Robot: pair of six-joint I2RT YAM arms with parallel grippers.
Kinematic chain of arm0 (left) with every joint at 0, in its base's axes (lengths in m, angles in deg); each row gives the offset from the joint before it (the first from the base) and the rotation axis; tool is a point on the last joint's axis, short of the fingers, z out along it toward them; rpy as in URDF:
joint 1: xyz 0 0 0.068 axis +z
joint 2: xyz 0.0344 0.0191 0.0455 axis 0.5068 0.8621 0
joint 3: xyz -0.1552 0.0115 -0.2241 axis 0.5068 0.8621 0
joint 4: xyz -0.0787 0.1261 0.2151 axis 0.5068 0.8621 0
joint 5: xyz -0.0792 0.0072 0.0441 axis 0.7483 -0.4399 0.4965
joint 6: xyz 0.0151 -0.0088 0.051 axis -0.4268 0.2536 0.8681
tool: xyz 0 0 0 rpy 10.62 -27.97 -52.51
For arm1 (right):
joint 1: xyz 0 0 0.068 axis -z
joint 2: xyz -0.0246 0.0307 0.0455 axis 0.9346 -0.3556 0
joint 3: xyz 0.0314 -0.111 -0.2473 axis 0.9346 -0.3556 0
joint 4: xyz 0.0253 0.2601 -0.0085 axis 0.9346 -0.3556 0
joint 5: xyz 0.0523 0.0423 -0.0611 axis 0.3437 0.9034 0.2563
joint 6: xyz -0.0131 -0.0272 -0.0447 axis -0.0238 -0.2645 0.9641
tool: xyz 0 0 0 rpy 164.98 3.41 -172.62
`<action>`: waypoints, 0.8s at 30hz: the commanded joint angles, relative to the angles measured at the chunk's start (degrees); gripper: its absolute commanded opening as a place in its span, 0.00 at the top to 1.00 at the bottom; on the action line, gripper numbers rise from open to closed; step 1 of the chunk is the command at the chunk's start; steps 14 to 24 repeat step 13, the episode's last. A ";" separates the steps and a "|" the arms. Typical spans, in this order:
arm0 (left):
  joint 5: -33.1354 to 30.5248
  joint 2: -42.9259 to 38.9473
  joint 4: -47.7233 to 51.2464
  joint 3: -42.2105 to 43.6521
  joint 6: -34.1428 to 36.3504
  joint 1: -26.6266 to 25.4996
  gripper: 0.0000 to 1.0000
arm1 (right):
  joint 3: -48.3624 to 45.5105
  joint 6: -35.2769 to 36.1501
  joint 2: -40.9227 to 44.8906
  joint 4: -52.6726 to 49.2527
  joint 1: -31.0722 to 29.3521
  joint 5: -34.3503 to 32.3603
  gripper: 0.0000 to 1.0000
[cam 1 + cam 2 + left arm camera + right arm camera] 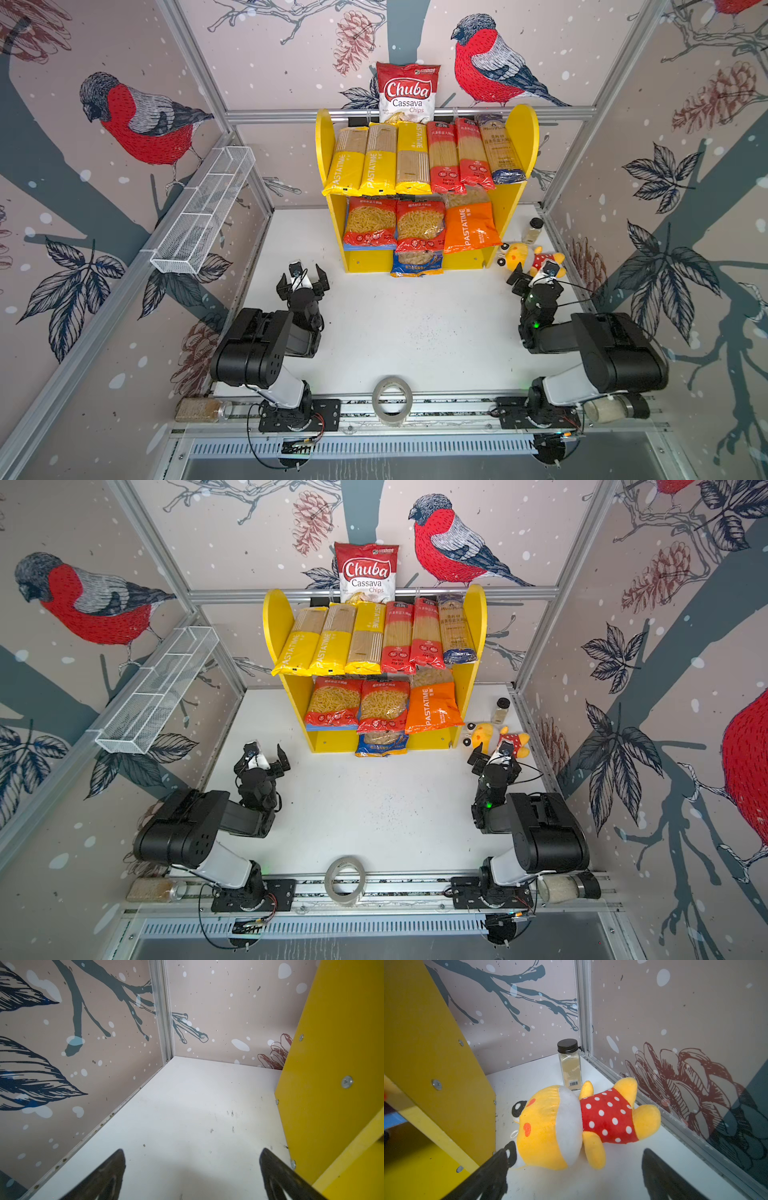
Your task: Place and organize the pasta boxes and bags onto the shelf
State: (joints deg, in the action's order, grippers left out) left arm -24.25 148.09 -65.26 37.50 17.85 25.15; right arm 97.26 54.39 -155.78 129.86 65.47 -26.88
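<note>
nearly done, i judge: shelf [524,124] stocked, only the blue-orange bag [417,266] at frame centre slips off its front. left gripper [302,280] and right gripper [536,276] are open, empty.

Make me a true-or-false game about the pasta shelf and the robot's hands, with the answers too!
1. Six long pasta packs lie on the upper level of the shelf. True.
2. The left gripper is holding one of the packs. False: it is open with nothing between its fingers, over the white table.
3. A yellow plush toy lies on the table to the right of the shelf. True.
4. The Chuba chips bag sits on the shelf's lower level. False: it stands behind the top of the shelf, against the back wall.
5. The right gripper is shut. False: it is open, near the plush toy.
</note>
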 commanded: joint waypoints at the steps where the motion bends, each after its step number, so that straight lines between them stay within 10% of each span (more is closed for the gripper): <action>1: 0.05 -0.24 -0.72 -0.23 -0.15 0.11 0.01 | 0.29 0.37 0.08 0.63 -0.07 -0.83 0.01; 24: 4.55 -0.21 -2.36 0.65 1.52 0.47 0.01 | 0.32 0.37 0.17 0.71 -0.09 -0.80 0.01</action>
